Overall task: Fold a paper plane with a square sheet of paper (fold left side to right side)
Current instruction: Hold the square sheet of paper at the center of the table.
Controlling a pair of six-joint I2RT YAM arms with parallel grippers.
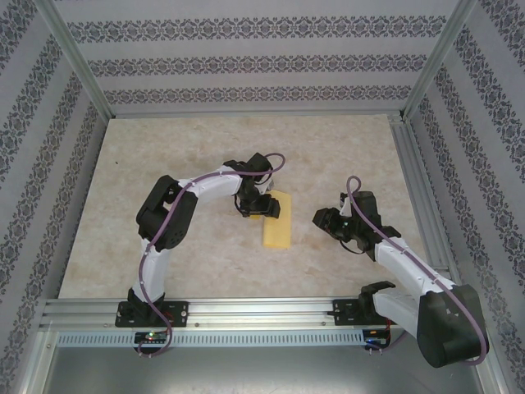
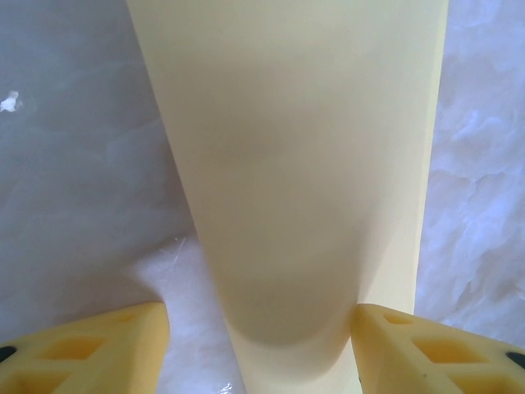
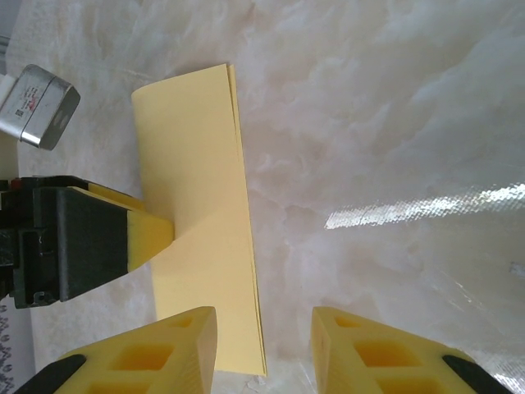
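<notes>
Overhead view of a pale marbled table [image 1: 164,164] with two robot arms. The square sheet of paper [image 1: 277,222], yellow-orange, lies flat near the table's centre, already doubled over into a narrow upright strip. Its loose edges are stacked along the 3 o'clock side and the fold runs along the 9 o'clock side.

The left gripper [image 1: 261,207] sits at the strip's 10 o'clock corner. Its jaws are spread and straddle the paper, with one yellow fingertip [image 3: 156,232] resting on the folded side. The right gripper [image 1: 322,220] is at 3 o'clock from the strip, near it but apart in this view, jaws spread and holding nothing.

The step in hand looks like setting the crease. To do it well, the left fingertip should probably keep light downward pressure so the layers stay aligned. The other finger or gripper should then sweep along the fold from 12 towards 6 o'clock, without dragging the thin sheet sideways
</notes>
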